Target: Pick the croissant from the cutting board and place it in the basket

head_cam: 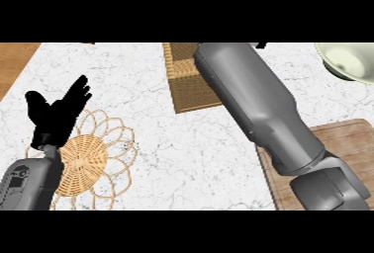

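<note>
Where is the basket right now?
In the head view the basket sits at top centre of the counter, partly hidden behind the right forearm, which reaches over it; the cutting board lies to its lower right.

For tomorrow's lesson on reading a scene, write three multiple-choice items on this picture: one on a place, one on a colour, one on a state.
1. Where does the wooden cutting board lie?
A. at the right edge of the view
B. at the left edge
C. under the woven mat

2. What colour is the left hand?
A. white
B. black
C. red

3. How are the left hand's fingers?
A. curled round a cup
B. pinching the mat
C. straight and spread, holding nothing

Answers:
1 A: the board shows beside the right forearm, at the right edge.
2 B: the hand is black above its grey forearm.
3 C: the fingers point up, spread, above the woven mat, with nothing between them.
</note>
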`<action>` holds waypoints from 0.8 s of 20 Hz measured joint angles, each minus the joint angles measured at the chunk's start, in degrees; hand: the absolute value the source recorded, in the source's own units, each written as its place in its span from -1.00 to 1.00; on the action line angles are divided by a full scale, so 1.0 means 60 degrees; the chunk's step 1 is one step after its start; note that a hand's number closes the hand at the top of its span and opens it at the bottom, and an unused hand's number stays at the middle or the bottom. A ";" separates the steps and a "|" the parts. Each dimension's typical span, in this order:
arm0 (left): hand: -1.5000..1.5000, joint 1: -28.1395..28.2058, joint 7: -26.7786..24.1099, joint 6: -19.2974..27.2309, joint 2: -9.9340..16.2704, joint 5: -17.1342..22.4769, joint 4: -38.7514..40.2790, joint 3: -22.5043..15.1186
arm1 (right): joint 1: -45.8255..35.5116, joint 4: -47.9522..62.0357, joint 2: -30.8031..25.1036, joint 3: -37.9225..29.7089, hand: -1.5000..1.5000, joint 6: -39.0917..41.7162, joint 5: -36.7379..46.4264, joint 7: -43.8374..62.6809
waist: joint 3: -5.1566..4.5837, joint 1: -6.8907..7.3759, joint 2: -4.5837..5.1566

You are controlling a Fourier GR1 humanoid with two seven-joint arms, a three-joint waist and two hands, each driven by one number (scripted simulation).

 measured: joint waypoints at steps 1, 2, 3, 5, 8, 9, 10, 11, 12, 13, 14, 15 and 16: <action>0.00 0.0080 -0.0035 -0.0006 -0.0002 0.0006 -0.0039 0.0009 | 0.0132 0.0007 0.0001 0.0025 1.00 -0.0158 0.0026 -0.0024 | 0.0001 -0.0017 -0.0010; 0.00 0.0072 -0.0094 0.0005 0.0011 0.0004 0.0028 0.0052 | 0.0269 0.0033 0.0002 0.0029 1.00 -0.0314 0.0019 -0.0061 | 0.0001 -0.0045 -0.0005; 0.00 0.0092 -0.0089 -0.0026 0.0018 0.0022 0.0012 0.0056 | 0.0302 0.0089 0.0003 0.0008 1.00 -0.0414 -0.0012 -0.0087 | 0.0003 -0.0060 -0.0007; 0.00 0.0139 -0.0073 0.0040 0.0021 0.0028 -0.0007 0.0117 | 0.0456 0.0136 -0.0061 -0.0197 -1.00 -0.0584 0.0432 0.0083 | 0.0002 -0.0200 -0.0036; 0.00 0.0180 -0.0085 0.0054 0.0060 0.0034 -0.0030 0.0175 | 0.0810 0.0143 -0.0052 -0.0586 -1.00 -0.0989 0.0752 0.0158 | 0.0006 -0.0267 -0.0031; 0.00 0.0148 -0.0039 0.0070 0.0068 0.0030 -0.0051 0.0180 | 0.0894 0.0196 -0.0042 -0.0695 -1.00 -0.1107 0.0845 0.0170 | 0.0008 -0.0274 -0.0027; 0.00 0.0153 0.0001 0.0115 0.0018 -0.0001 -0.0089 0.0137 | 0.0996 0.0229 -0.0032 -0.0785 -1.00 -0.1230 0.0916 0.0168 | 0.0010 -0.0283 -0.0029; 0.00 0.0127 0.0015 0.0109 0.0031 0.0008 -0.0071 0.0157 | 0.1078 0.0208 -0.0024 -0.0803 -1.00 -0.1335 0.0920 0.0169 | 0.0010 -0.0289 -0.0034; 0.00 0.0151 0.0000 0.0027 0.0101 0.0063 -0.0052 0.0216 | 0.1169 0.0237 -0.0014 -0.0905 -1.00 -0.1497 0.0916 0.0094 | 0.0010 -0.0293 -0.0032; 0.00 0.0088 0.0087 0.0058 0.0105 0.0080 -0.0052 0.0247 | 0.1140 0.0278 -0.0029 -0.1062 -1.00 -0.1652 0.0915 -0.0024 | 0.0012 -0.0314 -0.0028; 0.00 0.0150 0.0075 0.0074 0.0075 0.0078 -0.0124 0.0238 | 0.1203 0.0306 -0.0020 -0.1119 -1.00 -0.1832 0.0939 -0.0143 | 0.0013 -0.0318 -0.0036; 0.00 0.0165 0.0065 0.0070 0.0041 0.0064 -0.0138 0.0202 | 0.1168 0.0308 -0.0014 -0.1089 -1.00 -0.1941 0.0913 -0.0160 | 0.0014 -0.0292 -0.0037; 0.00 0.0149 0.0089 0.0033 0.0069 0.0086 -0.0137 0.0219 | 0.1150 0.0293 -0.0005 -0.1084 -1.00 -0.2078 0.0908 -0.0208 | 0.0012 -0.0286 -0.0040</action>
